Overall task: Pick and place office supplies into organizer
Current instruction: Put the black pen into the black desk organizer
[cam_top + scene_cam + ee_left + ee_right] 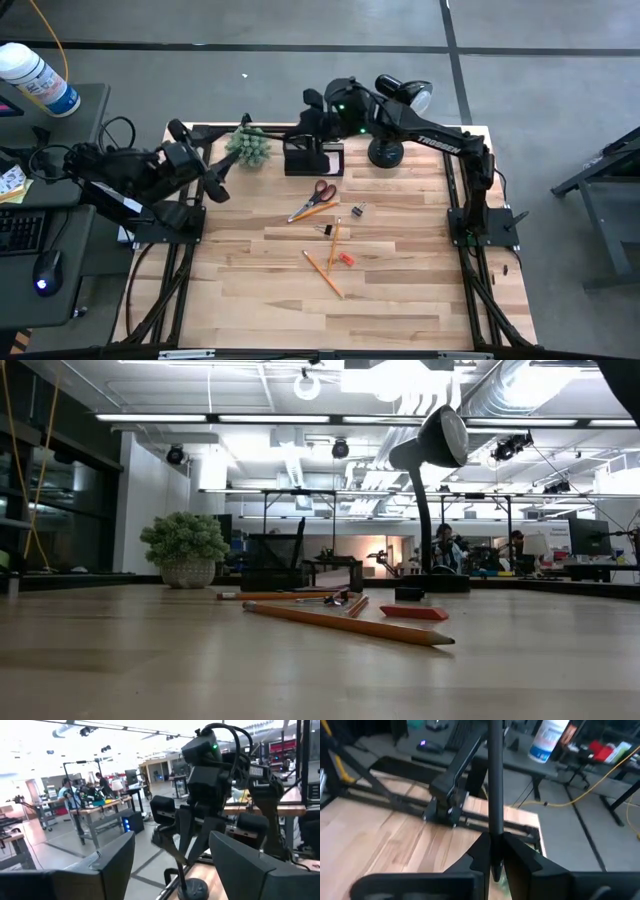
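The black organizer (312, 160) stands at the table's far middle, between the green plant (248, 148) and the lamp base (386, 152). The orange-handled scissors (318, 194), three pencils (324, 272) (333, 238), a red eraser (346, 259) and two dark clips (358, 210) (325, 230) lie flat in front of it. My right gripper (312, 118) hovers over the organizer, shut on a dark pen (495, 780). My left gripper (215, 182) is open and empty at the table's left edge. I see a pink sticky-note pad at the organizer's right side. My right gripper (495, 865) pinches one end of the thin dark pen (495, 840) between its two fingers (477, 855). The pen sticks out ahead of the fingertips, in line with them, toward the table's left. It is lifted clear of the table.
The black desk lamp (405, 92) leans over the far right, close beside my right arm. The plant stands left of the organizer. The near half of the wooden table (400, 310) holds a pencil and the red eraser. A bottle (38, 78) and a keyboard stand on a side desk off the table's left.
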`<state>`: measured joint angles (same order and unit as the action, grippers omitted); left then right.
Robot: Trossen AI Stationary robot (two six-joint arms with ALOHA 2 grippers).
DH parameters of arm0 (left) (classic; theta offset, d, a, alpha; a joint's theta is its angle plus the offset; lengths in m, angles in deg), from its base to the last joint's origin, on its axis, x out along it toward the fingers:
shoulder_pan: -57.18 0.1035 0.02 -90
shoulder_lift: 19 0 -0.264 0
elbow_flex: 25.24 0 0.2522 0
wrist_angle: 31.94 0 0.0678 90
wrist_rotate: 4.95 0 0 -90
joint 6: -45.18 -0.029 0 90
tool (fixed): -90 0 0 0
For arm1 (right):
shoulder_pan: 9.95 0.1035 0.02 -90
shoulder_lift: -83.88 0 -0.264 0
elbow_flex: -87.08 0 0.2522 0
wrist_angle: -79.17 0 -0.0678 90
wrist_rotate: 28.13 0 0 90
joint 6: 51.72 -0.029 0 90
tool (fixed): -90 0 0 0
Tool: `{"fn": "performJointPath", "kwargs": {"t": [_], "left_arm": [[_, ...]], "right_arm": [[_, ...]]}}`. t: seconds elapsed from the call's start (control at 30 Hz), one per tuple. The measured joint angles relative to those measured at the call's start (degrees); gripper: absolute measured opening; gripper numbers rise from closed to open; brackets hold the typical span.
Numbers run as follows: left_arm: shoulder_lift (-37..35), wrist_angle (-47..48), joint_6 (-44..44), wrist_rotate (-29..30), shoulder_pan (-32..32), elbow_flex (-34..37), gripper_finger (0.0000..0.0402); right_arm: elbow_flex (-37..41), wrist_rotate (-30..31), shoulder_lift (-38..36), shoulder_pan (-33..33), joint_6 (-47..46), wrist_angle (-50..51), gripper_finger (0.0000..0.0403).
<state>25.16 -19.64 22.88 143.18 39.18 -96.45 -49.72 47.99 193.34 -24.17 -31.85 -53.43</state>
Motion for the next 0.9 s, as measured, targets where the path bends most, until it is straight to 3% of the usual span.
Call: {"fn": "performJointPath", "kwargs": {"t": [0.33, 0.7, 0.9], "left_arm": [[2.06, -9.83, -1.34, -2.63, 0.00, 0.01, 0.0246], [7.10, -25.75, -9.54, -5.10, 0.04, 0.02, 0.0246], [9.68, -32.39, -10.90, -9.79, 0.04, 0.00, 0.0246]], "right_arm": [[0.00, -4.59, -0.62, 0.42, -5.83, -11.50, 0.0030], [0.02, -5.93, -0.62, 2.90, -5.96, -16.43, 0.0028], [0.04, -5.87, -0.62, 3.91, -5.96, -16.82, 0.0037]]}}
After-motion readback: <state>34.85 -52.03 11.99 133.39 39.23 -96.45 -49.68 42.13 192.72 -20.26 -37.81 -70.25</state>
